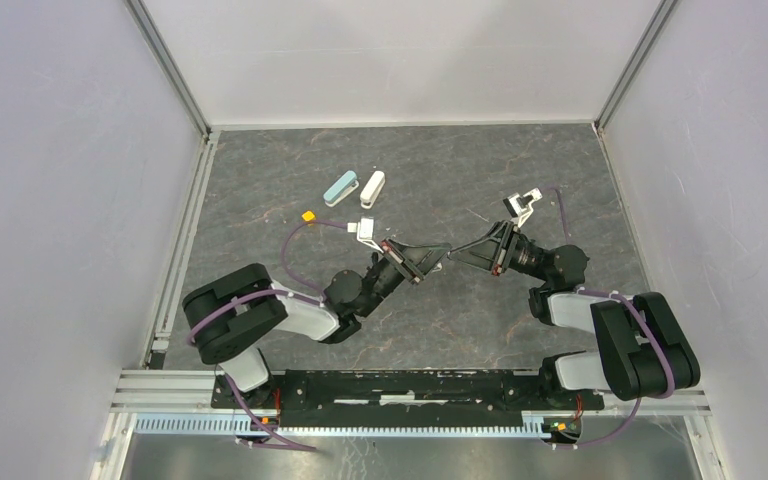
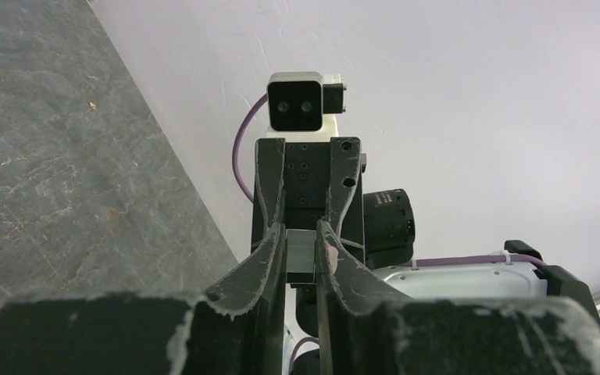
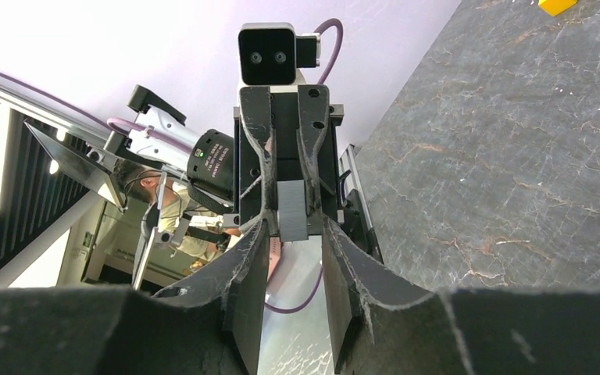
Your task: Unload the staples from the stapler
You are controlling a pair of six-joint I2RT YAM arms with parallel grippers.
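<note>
Grey at the middle, held mid-air above desk [image 1: 260, 180]: with left gripper [image 2: 301, 230] clamped on staple block, bring parted right gripper [image 3: 294, 234] square onto its free end, pull straight and slow; staples in sight

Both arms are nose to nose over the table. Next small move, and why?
Probably close the right end effector on the free end of the staple block. The left end effector pinches it firmly, while the right fingers straddle it with gaps on both sides, so nothing can be pulled out yet.
</note>
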